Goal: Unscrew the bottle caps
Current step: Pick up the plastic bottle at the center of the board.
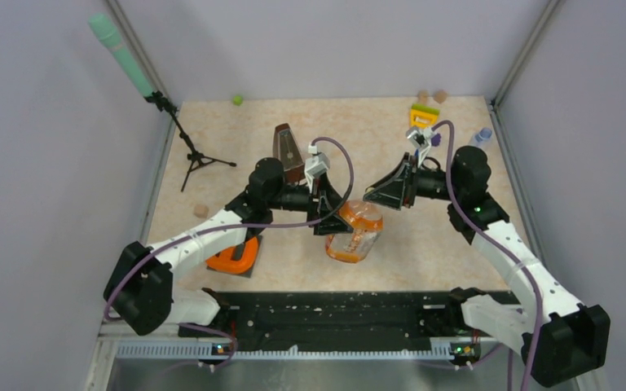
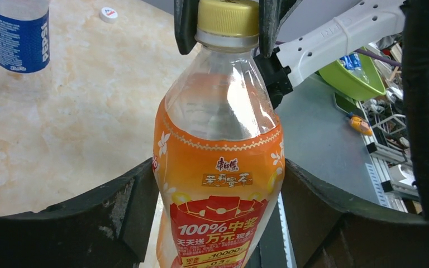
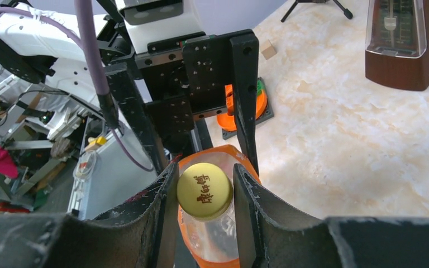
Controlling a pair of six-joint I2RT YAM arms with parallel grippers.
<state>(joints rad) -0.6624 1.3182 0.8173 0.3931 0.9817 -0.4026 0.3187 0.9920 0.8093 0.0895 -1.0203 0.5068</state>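
Closest to me is the black rail (image 1: 334, 314) where both arms are bolted. Just past it, over the tan, marble-look table (image 1: 448, 244), the orange bottle (image 1: 354, 232) is between my two grippers, near the middle. My left gripper (image 2: 220, 184) hugs its fat body, with a finger pressed on each side. My right gripper (image 3: 205, 187) is squeezed tight on the yellow cap (image 2: 227, 19), which is on the bottle's neck. Behind them stands the brown metronome (image 1: 288, 151), with a black tripod (image 1: 196, 159) to its left. A small green ball (image 1: 236, 99) sits at the far edge. Plain grey walls (image 1: 334, 41) close in three sides.
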